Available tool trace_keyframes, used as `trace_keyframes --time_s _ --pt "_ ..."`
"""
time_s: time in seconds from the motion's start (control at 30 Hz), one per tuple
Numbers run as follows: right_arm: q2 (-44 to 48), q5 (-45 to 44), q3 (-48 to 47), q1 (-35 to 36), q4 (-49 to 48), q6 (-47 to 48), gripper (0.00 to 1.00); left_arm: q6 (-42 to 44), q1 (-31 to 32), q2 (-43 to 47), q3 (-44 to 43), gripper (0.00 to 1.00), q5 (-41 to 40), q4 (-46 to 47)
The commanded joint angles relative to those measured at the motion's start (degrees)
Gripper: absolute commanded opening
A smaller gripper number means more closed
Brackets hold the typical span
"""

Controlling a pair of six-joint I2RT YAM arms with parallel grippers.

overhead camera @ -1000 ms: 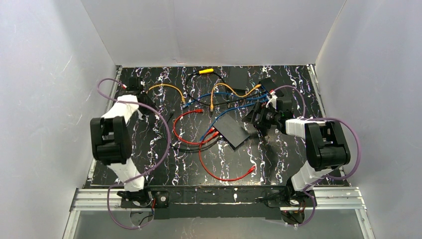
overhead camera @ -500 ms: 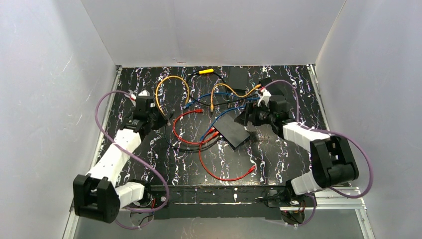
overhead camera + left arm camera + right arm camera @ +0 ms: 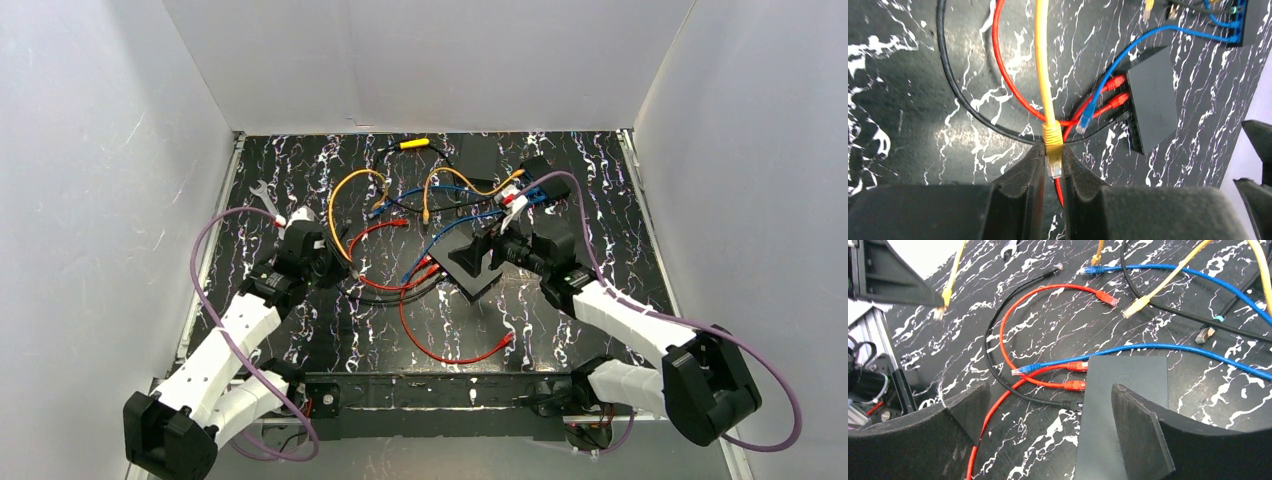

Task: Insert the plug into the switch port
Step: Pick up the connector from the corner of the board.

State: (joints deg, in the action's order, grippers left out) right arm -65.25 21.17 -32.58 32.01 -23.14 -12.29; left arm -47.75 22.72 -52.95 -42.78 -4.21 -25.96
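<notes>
**Handling.** The plug is judged light and rigid, a small moulded part with a thin latch tab that can snap under side load. The yellow cable behind it is soft but springy and is likely to pull the plug off line. Take hold at the connector body just ahead of the boot, leaving the contact end free.

**Appearance.** The plug has a clear, translucent body with a yellow strain-relief boot. The cable runs away toward the far side of the tabletop.

**Position.** The plug sits left of the switch, apart from it. It appears lifted off the tabletop.

**Tool state.** The left tool is clamped on the plug, fingers pressed to both sides of the clear body. The right tool stands wide apart and holds nothing, with the near end of the switch lying between its fingers.

**Ports.** Two red plugs and a black plug occupy the switch's left face. A blue plug lies loose just beside them.
</notes>
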Motion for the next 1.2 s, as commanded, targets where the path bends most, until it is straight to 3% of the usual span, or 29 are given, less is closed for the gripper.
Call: trace_keyframes --time_s 0.0,0.07,0.17,0.3,0.53,0.83,1.17 --pt "-1.6 -0.2 3.2 -0.1 -10.8 -8.1 0.99 -4.5 3.8 0.5 1.8 0.0 -2.2 -2.1" --pt "-3.3 5.3 3.5 -0.1 -11.6 -5.3 0.99 -5.6 5.9 -0.2 2.3 0.0 -3.5 -2.0" --pt "-5.0 6.4 2.8 0.8 -12.9 -5.4 0.99 -7.8 8.5 -1.8 2.4 0.0 -4.8 -1.6" --pt "-2.3 -5.8 6.3 8.3 -14.1 5.8 0.99 -12.0 11.8 -4.3 1.2 0.0 -6.2 -1.6" --pt "-3.6 -19.4 8.1 20.4 -18.3 15.0 0.99 -18.8 16.5 -9.7 -4.7 0.0 -8.7 -8.0" --pt "-7.8 -33.5 8.4 31.6 -25.6 17.9 0.98 -29.0 19.4 -7.4 -4.3 0.0 -10.9 -9.2" --pt "-14.3 -42.3 6.3 39.2 -29.9 21.5 0.86 -32.7 20.5 -8.1 -6.9 0.0 -10.0 -8.9"
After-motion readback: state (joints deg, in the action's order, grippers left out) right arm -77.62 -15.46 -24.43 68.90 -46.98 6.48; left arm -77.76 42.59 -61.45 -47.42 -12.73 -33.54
